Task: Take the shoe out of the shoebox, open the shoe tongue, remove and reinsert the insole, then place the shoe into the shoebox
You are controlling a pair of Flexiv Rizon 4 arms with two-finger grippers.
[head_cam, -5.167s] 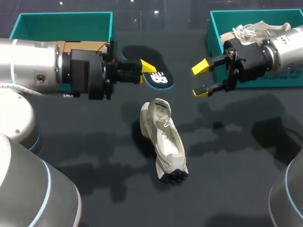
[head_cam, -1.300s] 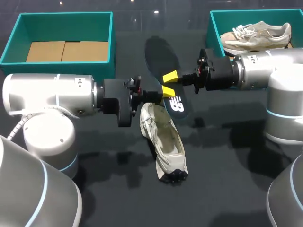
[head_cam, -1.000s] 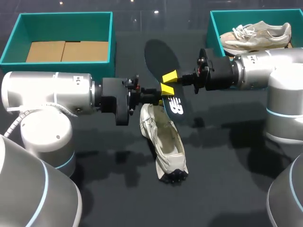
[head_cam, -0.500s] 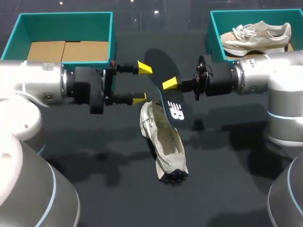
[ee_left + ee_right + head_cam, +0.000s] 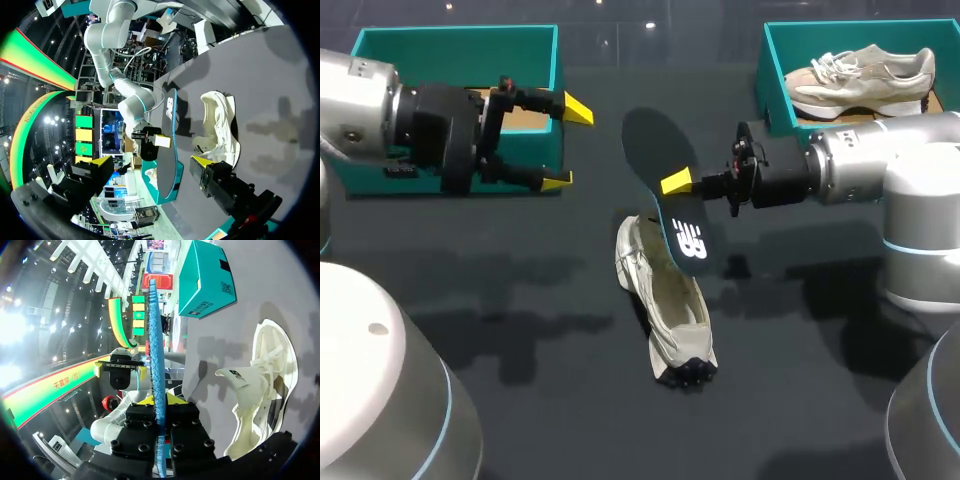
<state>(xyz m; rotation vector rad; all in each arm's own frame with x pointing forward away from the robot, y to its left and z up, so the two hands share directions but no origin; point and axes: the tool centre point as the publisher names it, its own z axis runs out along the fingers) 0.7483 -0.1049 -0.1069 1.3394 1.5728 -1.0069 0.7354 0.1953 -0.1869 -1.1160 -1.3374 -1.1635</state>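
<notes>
Dark table [image 5: 520,330]: carries two teal boxes along its far side and one shoe in the middle.
Left shoebox [image 5: 450,55]: far left corner, partly behind my left arm.
Right shoebox [image 5: 770,80]: far right corner, with a beige sneaker [image 5: 860,72] lying inside.
Cream sneaker [image 5: 670,300]: on the table between the arms, outside both boxes, opening upward.
Insole [image 5: 655,150]: dark with a white logo, held on edge, logo end over the sneaker's far end (contact unclear).
Right gripper [image 5: 678,185]: clamped on the insole's edge.
Left gripper [image 5: 568,145]: fingers spread wide, holding nothing, before the left shoebox.

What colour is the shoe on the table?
The shoe is cream white; the head view shows it best.
</notes>
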